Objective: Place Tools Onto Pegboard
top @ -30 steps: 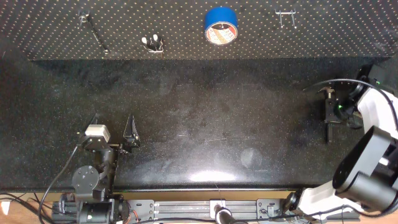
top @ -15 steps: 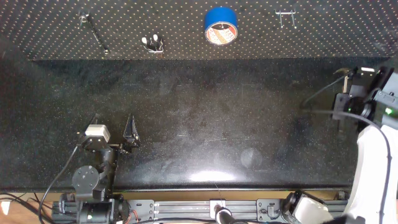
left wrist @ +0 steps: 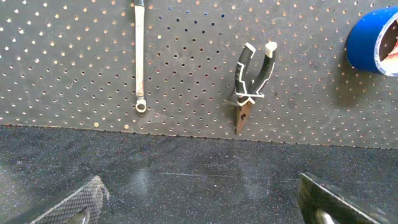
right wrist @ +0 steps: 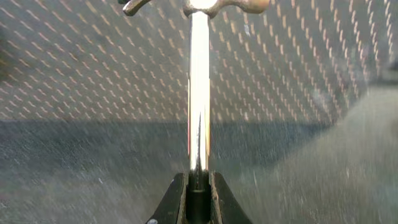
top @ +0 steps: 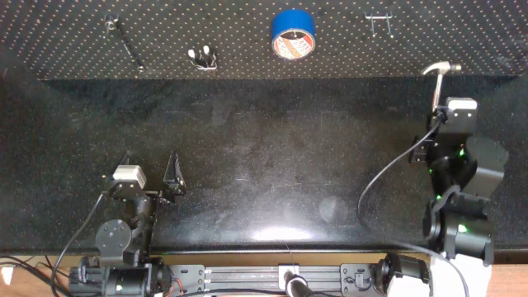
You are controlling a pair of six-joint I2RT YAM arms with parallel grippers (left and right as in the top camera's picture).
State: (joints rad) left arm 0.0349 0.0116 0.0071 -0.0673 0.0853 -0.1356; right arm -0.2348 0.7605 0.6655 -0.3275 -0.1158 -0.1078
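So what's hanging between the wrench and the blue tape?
The pliers, handles up, hang between the wrench and the tape; the left wrist view shows it.

My left arm is black and my right arm black and white, both built of rounded joint housings. Each wrist bears a small white box-shaped camera block. On my left gripper the black wedge fingers have a woven, chequered texture. On my right gripper the slim black fingers look smooth. Small green indicator lights glow on my right arm, and a thin black cable loops from it.
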